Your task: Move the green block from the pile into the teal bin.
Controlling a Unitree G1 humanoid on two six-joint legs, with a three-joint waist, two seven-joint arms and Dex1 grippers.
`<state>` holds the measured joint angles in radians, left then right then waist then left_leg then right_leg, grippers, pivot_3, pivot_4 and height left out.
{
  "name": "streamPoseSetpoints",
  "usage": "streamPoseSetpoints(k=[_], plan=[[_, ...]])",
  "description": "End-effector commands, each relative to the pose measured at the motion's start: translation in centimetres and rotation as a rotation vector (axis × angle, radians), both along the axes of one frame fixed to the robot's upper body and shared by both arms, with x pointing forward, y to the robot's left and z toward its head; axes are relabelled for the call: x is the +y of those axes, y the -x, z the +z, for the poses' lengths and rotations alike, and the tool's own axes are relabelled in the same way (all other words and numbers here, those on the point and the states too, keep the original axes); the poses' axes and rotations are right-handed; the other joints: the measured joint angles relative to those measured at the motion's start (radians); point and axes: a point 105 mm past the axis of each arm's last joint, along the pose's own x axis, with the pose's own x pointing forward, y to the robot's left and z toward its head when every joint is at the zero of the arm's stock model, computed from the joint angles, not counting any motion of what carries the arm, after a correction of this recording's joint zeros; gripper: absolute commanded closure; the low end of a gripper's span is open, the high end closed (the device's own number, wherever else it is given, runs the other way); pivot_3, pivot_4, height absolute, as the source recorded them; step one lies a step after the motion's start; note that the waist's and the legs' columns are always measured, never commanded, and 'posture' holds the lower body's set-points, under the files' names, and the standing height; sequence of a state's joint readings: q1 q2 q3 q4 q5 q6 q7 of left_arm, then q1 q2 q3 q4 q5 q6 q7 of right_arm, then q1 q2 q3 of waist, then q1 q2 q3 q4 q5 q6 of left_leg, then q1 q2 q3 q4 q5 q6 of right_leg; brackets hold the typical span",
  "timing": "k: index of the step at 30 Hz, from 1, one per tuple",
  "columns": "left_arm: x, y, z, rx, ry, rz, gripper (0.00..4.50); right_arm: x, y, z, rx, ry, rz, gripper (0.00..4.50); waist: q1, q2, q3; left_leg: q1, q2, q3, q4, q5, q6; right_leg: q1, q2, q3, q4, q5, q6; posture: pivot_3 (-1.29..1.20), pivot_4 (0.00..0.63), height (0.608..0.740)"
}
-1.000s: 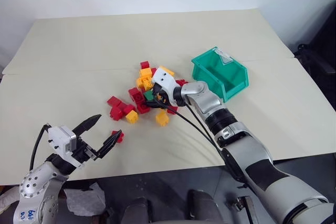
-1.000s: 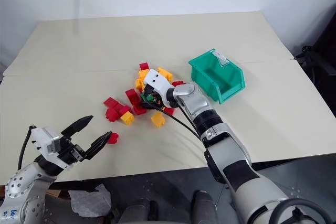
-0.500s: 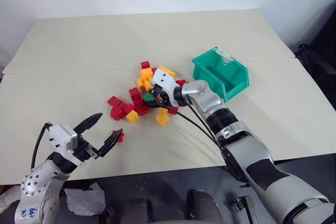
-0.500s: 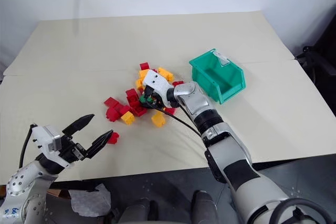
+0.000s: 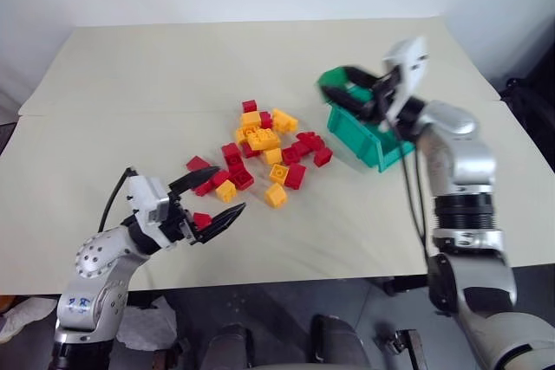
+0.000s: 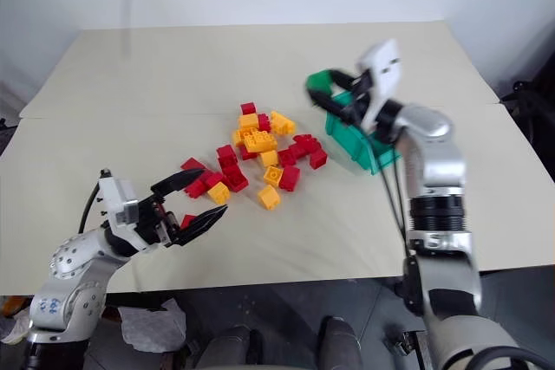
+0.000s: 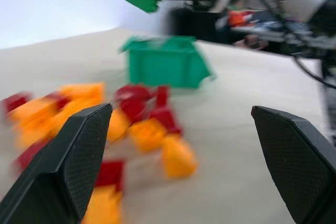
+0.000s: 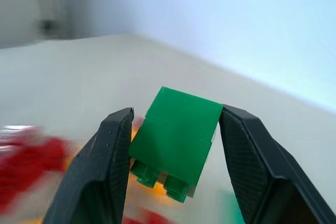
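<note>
I have the green block (image 8: 176,137) pinched in my right end effector (image 6: 334,93), lifted clear of the pile (image 5: 264,149); lowering and releasing into the teal bin (image 5: 368,132) remains. My left end effector (image 5: 212,205) hangs wide open, empty.

Bare table (image 5: 130,75) rings the pile (image 5: 264,149) (bricks crowd the teal bin's (image 5: 368,140) left side).

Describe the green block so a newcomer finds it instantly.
Start at the teal bin on the right of the beige table. Above its rim, the right gripper pinches the green block. It is the one green brick; those in the pile are red or yellow.
</note>
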<state>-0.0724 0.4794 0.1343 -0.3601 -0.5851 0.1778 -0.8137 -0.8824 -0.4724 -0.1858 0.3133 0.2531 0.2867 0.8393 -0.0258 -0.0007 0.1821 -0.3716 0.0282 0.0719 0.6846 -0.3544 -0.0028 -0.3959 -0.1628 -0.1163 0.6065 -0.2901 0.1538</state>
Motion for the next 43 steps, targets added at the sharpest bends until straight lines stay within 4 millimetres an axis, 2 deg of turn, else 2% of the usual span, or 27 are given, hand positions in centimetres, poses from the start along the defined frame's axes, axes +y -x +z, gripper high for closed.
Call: streamPoseSetpoints(k=[1, 3, 5, 7, 10, 12, 13, 17, 19, 21, 24, 26, 28, 30, 32, 34, 37, 43], plan=[[-1.7, 0.4, 1.1, -0.038, 0.015, -0.087, 0.0, -4.3, -1.2, -1.0, 0.026, -0.011, -0.172, 2.36, -0.005, 0.0, 0.0, 0.0, 0.0, 0.0, 0.0, 0.0, 0.0, 0.0, 0.0, 0.0, 0.0, 0.0, 0.0, 0.0, 0.15, 0.74], [-2.0, 0.0, 1.0, -0.044, 0.008, -0.104, 0.0, -6.1, -2.0, -2.4, 0.075, -0.004, -0.24, 2.36, -0.009, 0.0, 0.0, 0.001, 0.0, 0.003, -0.001, 0.0, 0.0, 0.0, 0.0, 0.0, -0.001, 0.0, 0.0, 0.0, 0.15, 0.74], [-2.2, -0.3, 0.9, -0.047, -0.004, -0.115, 0.0, -6.9, -2.6, -3.7, 0.114, 0.011, -0.275, 2.36, -0.013, 0.0, 0.0, 0.001, 0.001, 0.004, -0.001, 0.0, 0.0, 0.0, 0.0, 0.001, -0.001, 0.0, 0.0, 0.0, 0.15, 0.74], [-2.2, -0.6, 0.9, -0.051, -0.012, -0.116, 0.0, -7.3, -3.1, -4.9, 0.158, -0.009, -0.289, 2.36, -0.013, 0.001, 0.0, 0.002, 0.001, 0.005, -0.001, 0.0, 0.0, 0.0, 0.0, 0.001, -0.001, 0.0, 0.0, 0.0, 0.15, 0.74], [-2.0, -0.9, 1.0, -0.059, -0.014, -0.109, 0.0, -6.8, -3.4, -5.9, 0.191, 0.015, -0.26, 2.36, -0.009, 0.001, 0.0, 0.001, 0.001, 0.005, 0.0, 0.0, 0.0, 0.0, 0.0, 0.001, -0.001, 0.0, 0.0, 0.0, 0.15, 0.74], [-1.8, -1.0, 1.1, -0.062, -0.013, -0.1, 0.0, -6.5, -3.6, -5.4, 0.162, -0.001, -0.254, 1.64, -0.009, 0.001, 0.0, 0.001, 0.001, 0.005, 0.0, 0.0, 0.001, 0.0, 0.0, 0.001, -0.002, 0.0, 0.0, 0.0, 0.15, 0.74], [-1.5, -1.0, 1.1, -0.061, -0.014, -0.089, 0.0, -6.1, -3.5, -5.3, 0.153, 0.009, -0.23, 1.42, -0.008, 0.001, 0.001, 0.001, 0.001, 0.005, 0.0, 0.0, 0.0, 0.0, 0.0, 0.001, -0.002, 0.0, 0.0, 0.0, 0.15, 0.74], [-0.8, -1.2, 0.9, -0.059, -0.018, -0.054, 0.0, -6.6, -3.5, -4.6, 0.104, 0.017, -0.255, 0.09, -0.004, 0.001, 0.001, 0.001, 0.001, 0.004, 0.0, 0.0, 0.0, 0.0, 0.0, 0.001, -0.002, 0.0, 0.0, 0.0, 0.15, 0.74], [-0.2, -1.4, 0.8, -0.054, -0.015, -0.02, 0.0, -6.8, -3.0, -3.8, 0.067, 0.021, -0.228, 0.04, -0.001, 0.001, 0.001, 0.001, 0.001, 0.004, 0.0, 0.0, 0.0, 0.0, 0.0, 0.001, -0.002, 0.0, 0.0, 0.0, 0.15, 0.74], [1.0, -1.6, 0.6, -0.051, -0.027, 0.026, 0.0, -7.1, -1.7, -2.9, 0.012, 0.014, -0.165, 0.04, 0.0, 0.001, 0.001, 0.0, 0.001, 0.003, 0.0, 0.0, 0.0, 0.0, 0.0, 0.0, -0.002, 0.0, 0.0, 0.0, 0.15, 0.74], [3.3, -1.3, -0.2, -0.036, -0.088, 0.092, 0.0, -6.1, 2.6, -2.4, -0.075, 0.027, 0.084, 0.04, 0.003, 0.001, 0.001, 0.0, 0.001, 0.002, -0.001, 0.0, 0.0, 0.0, 0.0, -0.001, -0.002, 0.0, 0.0, 0.0, 0.15, 0.74], [4.7, -0.9, -1.0, -0.014, -0.128, 0.116, 0.0, -4.9, 5.5, -2.4, -0.081, -0.041, 0.244, 0.04, 0.004, 0.001, 0.001, 0.0, 0.001, 0.0, -0.002, 0.0, 0.0, 0.0, 0.0, -0.003, -0.003, 0.0, 0.0, 0.0, 0.15, 0.74], [6.5, -0.5, -2.1, 0.049, -0.174, 0.163, 0.0, -3.9, 7.9, -4.1, -0.032, -0.011, 0.304, 0.04, 0.002, 0.001, 0.001, 0.0, 0.001, 0.0, -0.002, 0.0, 0.0, 0.0, 0.0, -0.004, -0.003, 0.0, 0.0, 0.0, 0.15, 0.74], [8.0, -0.1, -2.3, 0.049, -0.192, 0.218, 0.0, -3.0, 10.4, -6.7, 0.04, 0.063, 0.349, 0.04, 0.003, 0.001, 0.001, 0.0, 0.001, 0.0, -0.002, 0.0, 0.0, 0.001, 0.0, -0.004, -0.004, 0.0, 0.0, 0.0, 0.15, 0.74], [8.9, 0.1, -2.4, 0.04, -0.215, 0.266, 0.0, -2.5, 12.6, -8.9, 0.082, 0.145, 0.39, 0.04, 0.006, 0.001, 0.001, 0.0, 0.001, 0.0, -0.002, 0.0, 0.0, 0.002, 0.0, -0.004, -0.005, 0.0, 0.0, 0.0, 0.15, 0.74], [9.2, 0.5, -3.3, 0.059, -0.267, 0.296, 0.0, -2.9, 14.2, -11.2, 0.129, 0.209, 0.406, 0.04, 0.016, 0.001, 0.001, 0.001, 0.001, 0.001, -0.001, 0.0, 0.0, 0.003, 0.0, -0.003, -0.007, 0.0, 0.0, 0.0, 0.15, 0.74], [9.4, 1.1, -3.8, 0.059, -0.316, 0.298, 0.0, -3.6, 15.1, -12.8, 0.159, 0.252, 0.412, 0.04, 0.024, 0.001, 0.001, 0.002, 0.001, 0.004, -0.001, 0.0, 0.001, 0.005, 0.0, -0.002, -0.01, 0.0, 0.0, 0.0, 0.15, 0.74], [9.4, 0.7, -2.8, 0.015, -0.291, 0.318, 0.0, -4.6, 13.6, -12.5, 0.113, 0.233, 0.338, 0.04, 0.024, 0.001, 0.001, 0.003, 0.001, 0.005, 0.0, 0.0, 0.001, 0.004, 0.0, 0.0, -0.01, 0.001, -0.002, 0.0, 0.15, 0.74]])
